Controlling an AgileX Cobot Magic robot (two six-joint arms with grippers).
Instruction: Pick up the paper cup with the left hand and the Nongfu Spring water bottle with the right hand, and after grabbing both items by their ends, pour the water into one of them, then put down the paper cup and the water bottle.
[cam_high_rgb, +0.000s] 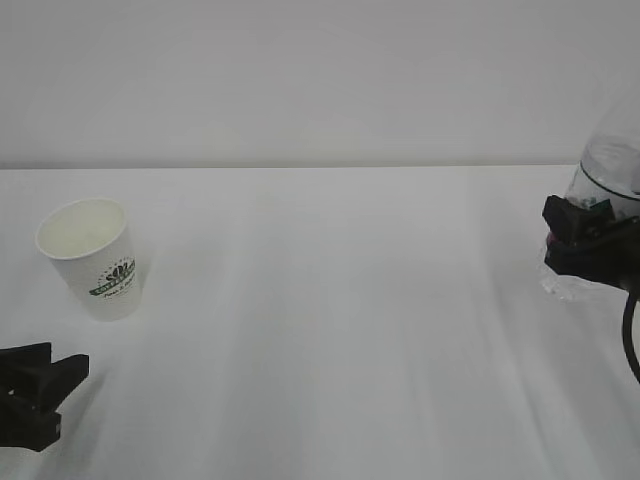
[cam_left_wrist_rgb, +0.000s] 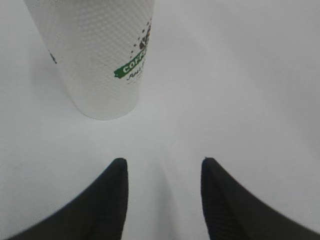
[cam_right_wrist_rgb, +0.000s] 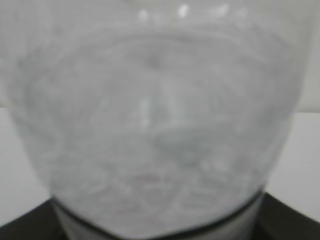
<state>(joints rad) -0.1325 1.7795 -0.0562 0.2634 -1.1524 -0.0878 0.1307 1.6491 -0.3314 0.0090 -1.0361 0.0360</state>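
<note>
**Cup standing free at the left, bottle gripped at the right edge**

I read the paper cup (cam_high_rgb: 92, 257) as standing upright on the white worktop (cam_high_rgb: 330, 330), toward its left edge and about midway between the rear edge and the near edge. Its mouth faces up and the cream-white inside is visible; I cannot tell from any view whether it holds liquid. The dark green logo faces the exterior camera.

The left hand (cam_high_rgb: 35, 395) sits low at the near-left corner of the worktop, in front of the cup and apart from it. In the left wrist view its two black fingers (cam_left_wrist_rgb: 107, 200) stand apart with bare worktop between them — nothing is held. The cup (cam_left_wrist_rgb: 97, 55) appears ahead of the fingers, offset toward the left finger, with a clear gap between cup base and fingertips.

The right hand (cam_high_rgb: 590, 240) is at the right edge of the worktop. Its black fingers are clamped on the Nongfu Spring water bottle (cam_high_rgb: 607, 185), whose clear ribbed body rises above the gripper and runs out of frame at the right. A small patch of red shows at the gripper. The lower end of the bottle shows below the fingers; whether it touches the worktop, I cannot tell.

The right wrist view is filled by the blurred clear bottle wall (cam_right_wrist_rgb: 155, 125) — pressed close to the lens, with dark finger edges at the lower corners.
</note>
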